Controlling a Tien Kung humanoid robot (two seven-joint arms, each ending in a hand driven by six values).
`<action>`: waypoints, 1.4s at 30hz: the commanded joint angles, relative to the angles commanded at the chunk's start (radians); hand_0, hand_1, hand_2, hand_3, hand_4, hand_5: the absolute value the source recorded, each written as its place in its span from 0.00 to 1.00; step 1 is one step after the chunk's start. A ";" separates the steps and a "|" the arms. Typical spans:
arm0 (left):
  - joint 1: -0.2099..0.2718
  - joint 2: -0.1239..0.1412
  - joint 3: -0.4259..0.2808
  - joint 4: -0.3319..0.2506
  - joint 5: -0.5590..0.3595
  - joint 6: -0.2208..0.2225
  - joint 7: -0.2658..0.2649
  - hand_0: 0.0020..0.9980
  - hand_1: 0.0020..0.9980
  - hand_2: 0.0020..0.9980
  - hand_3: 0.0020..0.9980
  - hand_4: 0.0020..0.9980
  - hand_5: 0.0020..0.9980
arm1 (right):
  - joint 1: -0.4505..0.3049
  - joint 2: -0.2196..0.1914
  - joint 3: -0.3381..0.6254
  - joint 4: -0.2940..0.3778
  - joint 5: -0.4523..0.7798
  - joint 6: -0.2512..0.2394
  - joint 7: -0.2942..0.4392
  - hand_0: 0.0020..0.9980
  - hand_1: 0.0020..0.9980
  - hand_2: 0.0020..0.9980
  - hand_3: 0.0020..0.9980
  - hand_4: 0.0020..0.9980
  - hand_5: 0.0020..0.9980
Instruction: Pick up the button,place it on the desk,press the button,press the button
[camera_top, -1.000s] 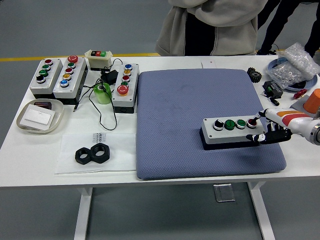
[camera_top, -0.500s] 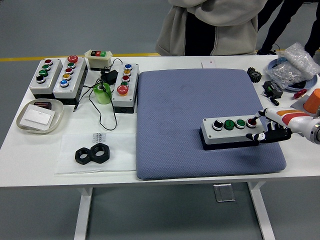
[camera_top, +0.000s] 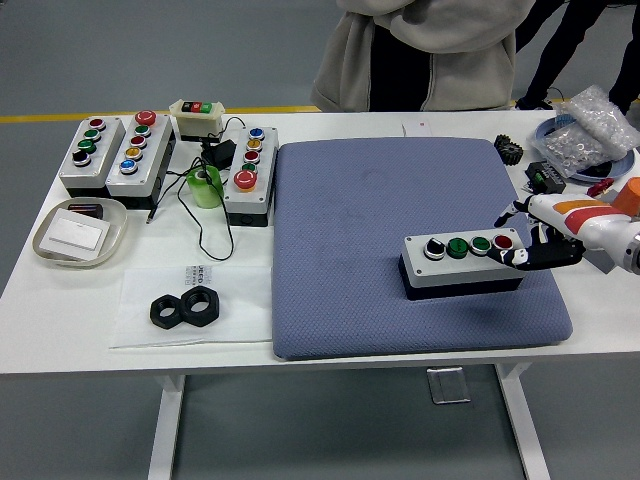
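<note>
Nearest on the white surface (camera_top: 60, 300), two black nuts (camera_top: 185, 308) lie on a clear sheet. On the blue mat (camera_top: 400, 240) sits the button box (camera_top: 462, 264) with four buttons. The right hand (camera_top: 535, 248), fingers curled and holding nothing, is just beside its right end. Left, a tray (camera_top: 80, 233) holds a white card. Farther back stand four more boxes (camera_top: 160, 150), a green roll (camera_top: 205, 186), and a person (camera_top: 425, 50).

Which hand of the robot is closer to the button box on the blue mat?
Right. The right hand is at the right end of the button box; the left hand is not in view.
</note>
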 joint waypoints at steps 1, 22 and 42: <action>0.001 0.000 -0.002 0.000 0.002 0.000 0.001 0.70 0.83 0.89 0.83 0.64 1.00 | 0.003 0.005 -0.010 -0.002 0.001 0.001 -0.001 0.28 0.18 0.25 0.76 0.79 0.71; 0.007 0.002 -0.006 -0.001 0.013 0.002 0.003 0.70 0.83 0.89 0.83 0.64 1.00 | 0.029 0.052 -0.089 -0.060 0.003 0.011 -0.010 0.28 0.18 0.26 0.76 0.79 0.70; -0.001 0.002 0.004 -0.001 -0.005 0.000 -0.001 0.70 0.83 0.89 0.83 0.64 1.00 | 0.037 0.054 -0.119 -0.068 0.007 0.034 -0.021 0.28 0.18 0.26 0.76 0.79 0.70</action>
